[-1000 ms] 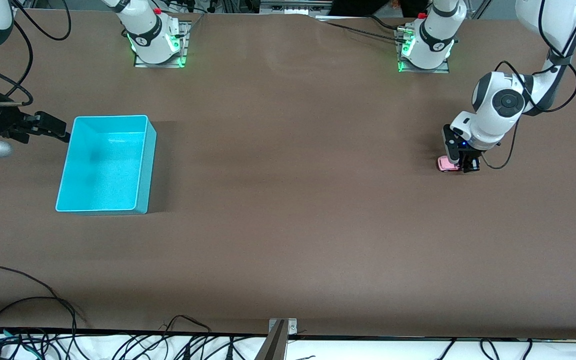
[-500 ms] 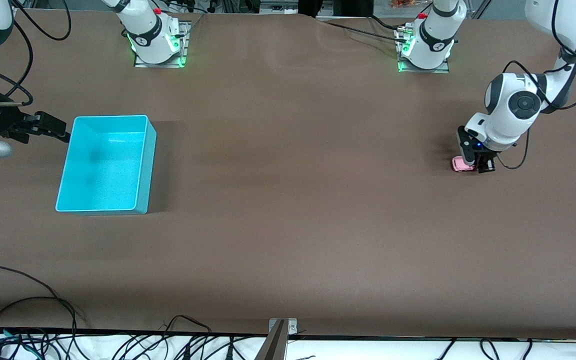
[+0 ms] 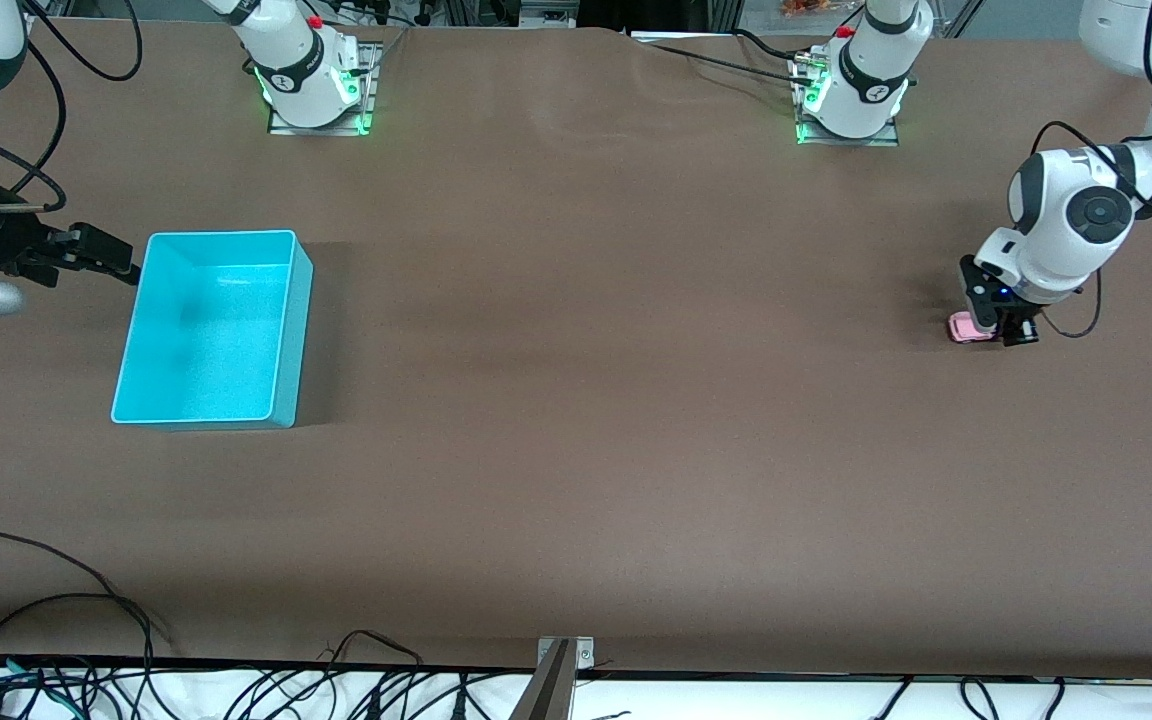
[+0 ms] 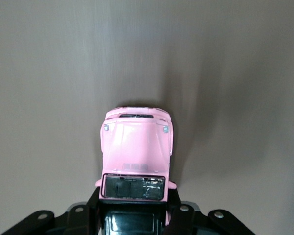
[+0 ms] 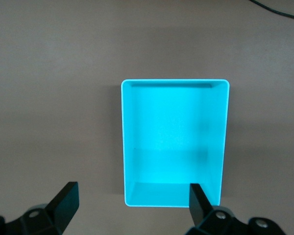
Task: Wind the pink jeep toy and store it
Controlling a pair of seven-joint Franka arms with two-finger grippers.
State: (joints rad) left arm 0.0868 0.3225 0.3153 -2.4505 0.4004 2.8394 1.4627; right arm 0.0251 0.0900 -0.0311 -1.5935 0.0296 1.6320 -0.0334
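The pink jeep toy (image 3: 964, 328) sits on the brown table at the left arm's end, its wheels down. My left gripper (image 3: 996, 331) is shut on its rear half; in the left wrist view the pink hood and dark windscreen of the jeep (image 4: 135, 147) stick out from between the black fingers (image 4: 175, 218). The turquoise bin (image 3: 281, 330) stands empty at the right arm's end. My right gripper (image 3: 121, 265) is open and empty, hovering beside the bin's end wall; the right wrist view shows the bin (image 5: 224, 142) beneath its spread fingers (image 5: 64, 200).
The two arm bases (image 3: 311, 85) stand along the table's back edge. Cables (image 3: 86, 600) lie over the front edge nearest the camera. A metal bracket (image 3: 556, 670) sticks up at the middle of that edge.
My left gripper has dragged the pink jeep along the table toward the left arm's end, away from the bin. The right arm has not moved.
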